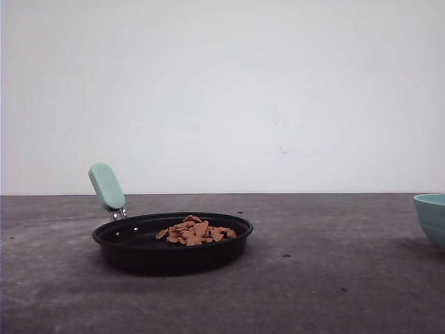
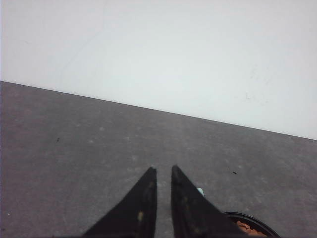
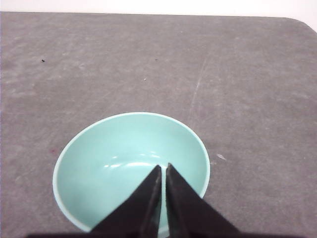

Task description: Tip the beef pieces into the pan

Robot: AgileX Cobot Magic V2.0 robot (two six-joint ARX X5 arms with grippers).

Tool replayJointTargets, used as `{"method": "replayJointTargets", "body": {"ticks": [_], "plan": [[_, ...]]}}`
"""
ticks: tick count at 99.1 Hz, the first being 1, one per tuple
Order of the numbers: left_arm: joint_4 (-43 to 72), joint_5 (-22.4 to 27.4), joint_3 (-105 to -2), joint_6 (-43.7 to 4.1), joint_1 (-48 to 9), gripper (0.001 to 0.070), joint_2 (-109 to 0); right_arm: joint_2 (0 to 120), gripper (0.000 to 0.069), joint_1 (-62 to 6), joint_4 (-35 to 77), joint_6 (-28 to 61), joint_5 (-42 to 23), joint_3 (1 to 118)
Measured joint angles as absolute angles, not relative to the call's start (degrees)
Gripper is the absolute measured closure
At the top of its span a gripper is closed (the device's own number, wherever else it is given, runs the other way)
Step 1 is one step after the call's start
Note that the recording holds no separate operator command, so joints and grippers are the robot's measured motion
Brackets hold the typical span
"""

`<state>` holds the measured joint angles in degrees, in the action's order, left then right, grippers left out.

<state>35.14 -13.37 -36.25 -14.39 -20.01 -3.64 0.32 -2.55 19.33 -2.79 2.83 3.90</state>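
Observation:
The black pan (image 1: 174, 256) sits left of centre on the dark table, its mint-green handle (image 1: 106, 186) sticking up at the back left. A heap of orange-brown beef pieces (image 1: 196, 231) lies inside it. In the left wrist view my left gripper (image 2: 163, 169) hovers over bare table with only a narrow slit between its fingers and nothing in them. An arc of the pan (image 2: 257, 220) with beef pieces (image 2: 247, 228) shows beside it. My right gripper (image 3: 164, 166) is shut and empty, hanging above the teal bowl (image 3: 109, 163).
The teal bowl (image 1: 432, 216) stands at the far right of the table and looks empty inside. A white wall runs behind the table's back edge. Bare grey tabletop (image 1: 327, 278) lies between pan and bowl.

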Motion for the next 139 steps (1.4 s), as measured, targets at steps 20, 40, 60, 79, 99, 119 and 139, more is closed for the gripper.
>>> {"method": "replayJointTargets", "body": {"ticks": [20, 40, 60, 79, 99, 119, 139], "plan": [[35.1, -13.4, -36.2, -14.4, -20.0, 0.0684, -3.6, 0.3, 0.0679, -2.5, 19.3, -2.8, 2.8, 3.9], [35.1, -14.0, -36.2, -12.0, -20.0, 0.0684, -3.6, 0.3, 0.0679, -2.5, 19.3, -2.8, 2.8, 3.9], [31.7, -17.8, -33.2, -4.3, -18.4, 0.0684, -3.6, 0.3, 0.0679, -2.5, 19.3, -2.8, 2.8, 3.9], [9.3, -18.6, -13.8, -2.8, -14.1, 0.0684, -1.9, 0.3, 0.0679, -2.5, 19.3, -2.8, 2.8, 3.9], [6.3, -14.3, -1.8, -10.0, -9.0, 0.0684, -0.8, 0.3, 0.0679, -2.5, 19.3, -2.8, 2.8, 3.9], [10.2, -7.2, -1.8, -8.0, -5.4, 0.0684, -0.4, 0.3, 0.0679, -2.5, 19.3, -2.8, 2.9, 3.9], [10.2, -5.9, -1.8, -3.5, -5.3, 0.0684, -0.2, 0.3, 0.0679, -2.5, 19.3, -2.8, 2.9, 3.9]]}}
